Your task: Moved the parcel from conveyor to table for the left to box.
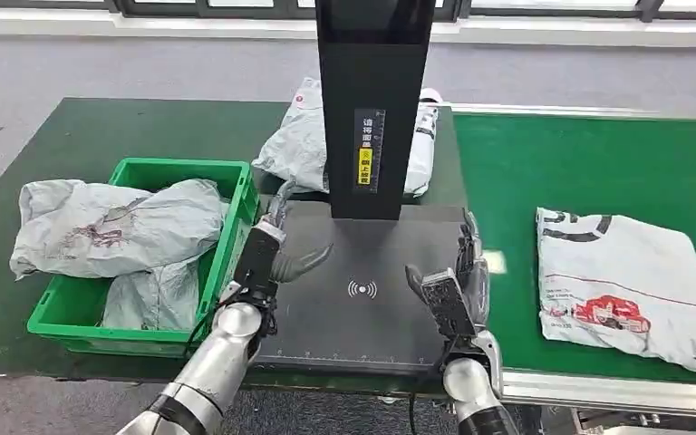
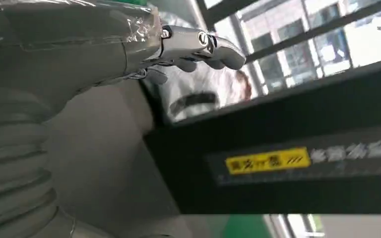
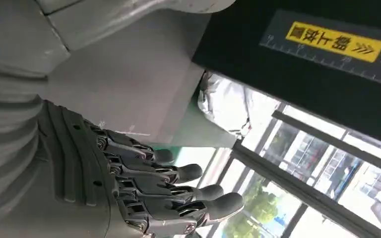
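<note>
One parcel (image 1: pixel 630 285) is still sitting on the conveyor (image 1: pixel 544 163) right of the scanner pad (image 1: pixel 362 290); both robot hands, left robot hand (image 1: pixel 267 258) and right robot hand (image 1: pixel 449 294), are hovering spread and empty.

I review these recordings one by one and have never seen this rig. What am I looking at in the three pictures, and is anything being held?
The wide picture is the robot's own view from its head, looking down at a workstation. Its left hand and right hand hover over a black scanner pad with a black post rising from it. Both hands are open and hold nothing.

The other two pictures come from cameras at each wrist, turned sideways: the left hand and right hand from close behind.

One grey parcel lies on the green conveyor belt at the right. Another parcel lies behind the post. A green crate at the left holds more grey parcels.
</note>
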Robot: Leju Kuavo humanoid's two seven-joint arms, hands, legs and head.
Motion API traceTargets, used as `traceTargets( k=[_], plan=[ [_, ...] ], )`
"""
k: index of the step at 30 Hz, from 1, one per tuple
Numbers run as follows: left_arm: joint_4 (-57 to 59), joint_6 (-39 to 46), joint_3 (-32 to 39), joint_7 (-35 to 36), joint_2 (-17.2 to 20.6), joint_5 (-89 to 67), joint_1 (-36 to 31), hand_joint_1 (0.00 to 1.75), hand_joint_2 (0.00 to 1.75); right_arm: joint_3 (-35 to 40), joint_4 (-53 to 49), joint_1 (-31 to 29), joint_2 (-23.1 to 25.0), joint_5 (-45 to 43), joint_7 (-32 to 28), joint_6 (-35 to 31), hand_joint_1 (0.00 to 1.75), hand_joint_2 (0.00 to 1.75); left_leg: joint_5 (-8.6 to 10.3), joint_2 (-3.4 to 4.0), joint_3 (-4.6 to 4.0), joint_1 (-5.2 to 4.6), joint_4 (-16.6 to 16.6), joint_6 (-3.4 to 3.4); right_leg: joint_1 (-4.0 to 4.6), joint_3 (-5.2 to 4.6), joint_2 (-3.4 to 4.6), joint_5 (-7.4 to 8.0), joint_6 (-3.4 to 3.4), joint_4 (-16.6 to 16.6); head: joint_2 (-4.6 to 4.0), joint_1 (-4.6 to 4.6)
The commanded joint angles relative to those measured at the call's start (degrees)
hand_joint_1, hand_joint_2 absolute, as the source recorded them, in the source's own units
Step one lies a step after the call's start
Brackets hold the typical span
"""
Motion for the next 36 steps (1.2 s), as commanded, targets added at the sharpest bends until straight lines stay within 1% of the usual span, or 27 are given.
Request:
traceTargets(
  k=[1, 3, 7, 8, 9, 10, 11, 12, 13, 14, 16, 17, 18, 19, 20, 21, 22, 24, 26, 28, 29, 30, 32, 33, 34, 35, 36],
  plan=[
    [9.1, -0.2, -4.3, 0.8, 0.1, -1.4, -3.6, 0.00, 1.75, -0.5, 9.0, -4.4, -1.9, 0.7, 1.0, -1.5, 0.00, 1.75, 0.01, -0.02, 0.08, 0.00, -0.1, 0.12, 0.04, 0.12, -0.10, 0.00, -0.11, -0.1, -0.02, 0.00],
    [10.6, 2.2, -6.0, 0.9, 0.0, -4.3, -4.2, 0.00, 1.75, -1.9, 11.3, -5.0, -2.2, 4.1, 3.5, -6.8, 0.00, 1.75, 0.01, 0.00, 0.09, 0.00, 0.0, 0.11, 0.04, 0.11, -0.08, 0.01, -0.12, -0.1, 0.00, 0.00],
    [13.8, 4.6, -6.6, 0.6, -1.3, -6.1, -5.5, 0.00, 1.75, -6.4, 17.3, -7.0, -4.2, 8.5, 6.7, -12.7, 0.00, 1.75, 0.07, -0.11, 0.16, -0.03, -0.2, 0.21, 0.04, 0.23, -0.24, 0.03, -0.18, -0.2, 0.00, 0.00],
    [14.6, 4.7, -6.5, 0.5, -1.5, -6.3, -6.0, 0.00, 1.75, -8.0, 19.7, -8.1, -4.9, 10.5, 8.8, -13.5, 0.00, 1.75, 0.05, -0.13, 0.11, -0.03, -0.1, 0.15, 0.02, 0.17, -0.22, 0.00, -0.10, -0.1, 0.00, 0.00],
    [14.7, 5.5, -6.7, 0.5, -1.5, -6.9, -6.1, 0.00, 1.75, -8.5, 20.4, -8.3, -5.5, 10.9, 9.2, -13.3, 0.00, 1.75, 0.06, -0.12, 0.11, -0.04, -0.1, 0.20, 0.02, 0.19, -0.25, 0.02, -0.14, -0.1, 0.00, 0.00],
    [15.1, 8.9, -7.5, 0.7, -1.4, -9.0, -6.4, 0.00, 1.75, -9.7, 21.5, -8.9, -5.8, 11.7, 9.8, -14.5, 0.00, 1.75, 0.04, -0.09, 0.08, -0.03, -0.1, 0.16, 0.01, 0.15, -0.19, 0.02, -0.08, -0.1, 0.00, 0.00],
    [15.4, 9.0, -7.2, 0.9, -1.7, -9.2, -6.6, 0.00, 1.75, -12.1, 22.0, -9.0, -5.9, 15.0, 11.5, -14.8, 0.00, 1.75, 0.04, -0.04, 0.10, -0.02, -0.1, 0.20, 0.04, 0.18, -0.16, 0.04, -0.12, -0.1, 0.00, 0.00],
    [15.4, 8.3, -6.6, 0.9, -1.8, -8.7, -6.6, 0.00, 1.75, -14.2, 22.9, -9.5, -6.3, 18.2, 13.1, -14.8, 0.00, 1.75, 0.06, -0.07, 0.12, -0.03, -0.1, 0.24, 0.04, 0.21, -0.20, 0.05, -0.15, -0.2, 0.00, 0.00],
    [15.3, 8.4, -6.3, 0.8, -1.9, -8.8, -6.5, 0.00, 1.75, -15.9, 23.8, -9.9, -6.7, 19.8, 13.4, -14.8, 0.00, 1.75, 0.04, -0.10, 0.07, -0.04, -0.1, 0.17, 0.01, 0.14, -0.19, 0.02, -0.11, -0.1, 0.00, 0.00],
    [15.0, 7.8, -5.4, 0.5, -2.0, -7.9, -6.5, 0.00, 1.75, -18.4, 25.1, -10.5, -7.2, 24.6, 16.4, -14.8, 0.00, 1.75, 0.08, -0.15, 0.10, -0.07, -0.1, 0.23, 0.00, 0.20, -0.27, 0.04, -0.15, -0.2, 0.00, 0.00],
    [14.8, 7.0, -4.5, 0.3, -2.0, -7.1, -6.5, 0.00, 1.75, -20.6, 26.4, -11.1, -7.7, 26.9, 17.4, -14.8, 0.00, 1.75, 0.05, -0.13, 0.07, -0.06, 0.0, 0.19, 0.00, 0.16, -0.25, 0.02, -0.11, -0.1, 0.00, 0.00],
    [14.8, 5.5, -4.1, 0.1, -1.9, -6.4, -6.6, 0.00, 1.75, -22.8, 26.6, -11.2, -8.3, 31.6, 20.6, -14.8, 0.00, 1.75, 0.03, -0.08, 0.07, -0.07, 0.0, 0.16, -0.02, 0.13, -0.18, 0.02, -0.09, -0.1, -0.02, 0.00],
    [14.7, 5.2, -3.9, -0.1, -1.9, -6.3, -6.6, 0.00, 1.75, -24.3, 27.3, -11.4, -8.2, 32.2, 19.5, -14.8, 0.00, 1.75, 0.04, -0.11, 0.09, -0.06, -0.1, 0.21, 0.01, 0.18, -0.24, 0.03, -0.13, -0.2, 0.00, 0.00],
    [14.5, 5.2, -3.8, -0.4, -1.9, -6.1, -6.5, 0.00, 1.75, -25.3, 27.3, -11.5, -8.4, 33.5, 20.2, -14.8, 0.00, 1.75, 0.01, -0.05, 0.05, -0.05, 0.0, 0.14, -0.01, 0.09, -0.13, 0.02, -0.08, -0.1, 0.00, 0.00],
    [14.5, 4.8, -3.5, -0.7, -2.0, -6.0, -6.5, 0.00, 1.75, -27.4, 29.4, -12.4, -9.1, 37.6, 23.4, -14.8, 0.00, 1.75, 0.03, -0.09, 0.08, -0.07, -0.1, 0.21, 0.00, 0.15, -0.21, 0.03, -0.13, -0.1, -0.02, 0.00],
    [14.4, 4.9, -3.5, -0.8, -2.1, -6.1, -6.4, 0.00, 1.75, -29.2, 30.5, -12.7, -9.3, 39.8, 24.7, -14.8, 0.00, 1.75, 0.02, -0.03, 0.12, -0.07, -0.1, 0.22, 0.00, 0.17, -0.17, 0.03, -0.17, -0.1, 0.00, 0.00],
    [14.4, 5.0, -3.5, -0.8, -2.1, -6.1, -6.4, 0.00, 1.75, -30.0, 31.1, -13.0, -9.7, 39.7, 23.8, -14.8, 0.00, 1.75, 0.01, -0.05, 0.05, -0.05, 0.0, 0.15, -0.01, 0.09, -0.13, 0.02, -0.09, -0.1, -0.02, 0.00],
    [14.4, 5.0, -3.5, -0.8, -2.1, -6.1, -6.4, 0.00, 1.75, -30.0, 31.1, -13.0, -9.7, 39.7, 23.8, -14.8, 0.00, 1.75, 0.03, -0.10, 0.12, -0.07, -0.1, 0.25, 0.01, 0.21, -0.24, 0.03, -0.16, -0.2, 0.00, 0.00],
    [14.4, 5.0, -3.5, -0.8, -2.1, -6.1, -6.4, 0.00, 1.75, -30.0, 31.1, -13.0, -9.7, 39.7, 23.8, -14.8, 0.00, 1.75, 0.04, 0.02, 0.20, -0.09, -0.2, 0.31, 0.01, 0.24, -0.16, 0.07, -0.24, -0.2, -0.02, 0.00],
    [14.4, 5.0, -3.5, -0.8, -2.1, -6.1, -6.4, 0.00, 1.75, -30.0, 31.1, -13.0, -9.7, 39.7, 23.8, -14.8, 0.00, 1.75, -0.03, 0.03, 0.01, -0.06, 0.0, 0.18, -0.01, 0.05, -0.07, 0.03, -0.08, -0.1, 0.00, 0.00],
    [14.4, 4.9, -3.4, -0.8, -2.2, -6.3, -6.5, 0.00, 1.75, -30.8, 33.1, -13.8, -9.9, 44.0, 27.9, -14.8, 0.00, 1.75, -0.03, 0.09, 0.06, -0.06, 0.0, 0.21, 0.00, 0.08, -0.03, 0.04, -0.13, -0.1, -0.02, 0.00],
    [14.3, 5.1, -3.3, -0.8, -2.3, -6.3, -6.7, 0.00, 1.75, -31.4, 34.1, -14.0, -10.6, 46.1, 30.5, -14.8, 0.00, 1.75, -0.03, 0.05, 0.06, -0.05, 0.0, 0.23, 0.01, 0.10, -0.08, 0.04, -0.14, -0.1, 0.00, 0.00],
    [14.1, 5.1, -3.0, -0.7, -2.5, -6.3, -7.1, 0.00, 1.75, -31.3, 40.2, -15.5, -13.1, 51.2, 37.5, -14.8, 0.00, 1.75, -0.01, 0.07, 0.11, -0.05, -0.1, 0.27, 0.03, 0.15, -0.09, 0.06, -0.20, -0.2, 0.00, 0.00],
    [14.0, 4.7, -2.9, -0.6, -2.5, -6.2, -7.2, 0.00, 1.75, -31.3, 43.3, -16.1, -14.2, 52.5, 40.0, -14.4, 0.00, 1.75, 0.01, 0.01, 0.09, -0.08, -0.1, 0.28, 0.01, 0.15, -0.15, 0.05, -0.19, -0.1, 0.00, 0.00],
    [14.0, 4.6, -2.9, -0.6, -2.5, -6.3, -7.3, 0.00, 1.75, -31.6, 43.7, -16.0, -14.4, 52.3, 39.6, -14.6, 0.00, 1.75, -0.02, -0.04, 0.00, -0.03, 0.0, 0.17, 0.02, 0.05, -0.13, 0.01, -0.10, 0.0, 0.00, 0.00],
    [14.0, 4.4, -2.9, -0.5, -2.4, -6.4, -7.3, 0.00, 1.75, -31.3, 45.3, -16.3, -15.0, 53.9, 42.1, -12.9, 0.00, 1.75, 0.01, -0.12, 0.04, -0.04, 0.0, 0.23, 0.03, 0.15, -0.25, 0.02, -0.14, -0.1, 0.00, 0.00],
    [14.0, 4.1, -2.9, -0.6, -2.4, -6.5, -7.4, 0.00, 1.75, -31.0, 46.4, -16.4, -15.4, 55.1, 44.9, -9.7, 0.00, 1.75, 0.03, -0.10, 0.07, -0.05, -0.1, 0.27, 0.03, 0.17, -0.25, 0.04, -0.17, -0.2, 0.00, 0.00]
  ],
)
